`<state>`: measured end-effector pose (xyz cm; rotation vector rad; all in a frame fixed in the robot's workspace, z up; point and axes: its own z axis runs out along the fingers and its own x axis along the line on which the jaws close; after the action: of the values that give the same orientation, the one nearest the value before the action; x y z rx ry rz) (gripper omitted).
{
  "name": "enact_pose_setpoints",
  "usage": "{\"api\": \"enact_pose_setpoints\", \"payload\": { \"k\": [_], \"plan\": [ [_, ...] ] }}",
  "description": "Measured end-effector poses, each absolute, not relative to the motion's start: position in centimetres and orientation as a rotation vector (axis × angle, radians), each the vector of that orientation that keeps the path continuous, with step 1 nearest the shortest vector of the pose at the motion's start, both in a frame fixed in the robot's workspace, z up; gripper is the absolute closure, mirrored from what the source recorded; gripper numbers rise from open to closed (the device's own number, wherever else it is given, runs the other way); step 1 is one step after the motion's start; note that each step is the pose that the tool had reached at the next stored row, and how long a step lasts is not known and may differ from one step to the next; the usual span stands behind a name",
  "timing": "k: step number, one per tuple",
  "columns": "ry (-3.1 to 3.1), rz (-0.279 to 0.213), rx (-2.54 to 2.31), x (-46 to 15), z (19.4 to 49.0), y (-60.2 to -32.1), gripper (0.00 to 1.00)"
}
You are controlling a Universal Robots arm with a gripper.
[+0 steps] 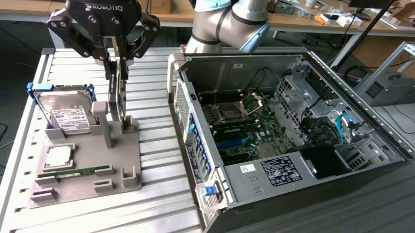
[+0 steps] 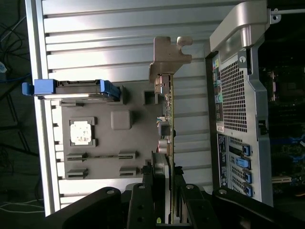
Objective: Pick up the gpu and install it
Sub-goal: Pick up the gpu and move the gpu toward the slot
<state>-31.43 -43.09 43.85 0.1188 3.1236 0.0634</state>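
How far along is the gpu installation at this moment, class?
Done: the hand grips the gpu upright on edge. In hand: the card's lower edge is right at the grey holder tray; whether it has cleared the slot is unclear. Left: it is not yet in the open computer case, whose motherboard carries no card.

gpu (image 1: 119, 85): dark board, silver bracket | gripper (image 1: 117, 62): black | hard drive (image 1: 65, 110): silver, white label, blue frame | memory stick (image 1: 75, 172): green | tray (image 1: 84, 187): grey | table (image 1: 159, 204): pale, ribbed
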Motion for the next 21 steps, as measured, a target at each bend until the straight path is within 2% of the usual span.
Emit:
{"api": "enact_pose_setpoints", "payload": {
  "k": [21],
  "plan": [
    [3.143,0.063,0.12,-29.9,44.0,-43.1,0.73]
  ]
}}
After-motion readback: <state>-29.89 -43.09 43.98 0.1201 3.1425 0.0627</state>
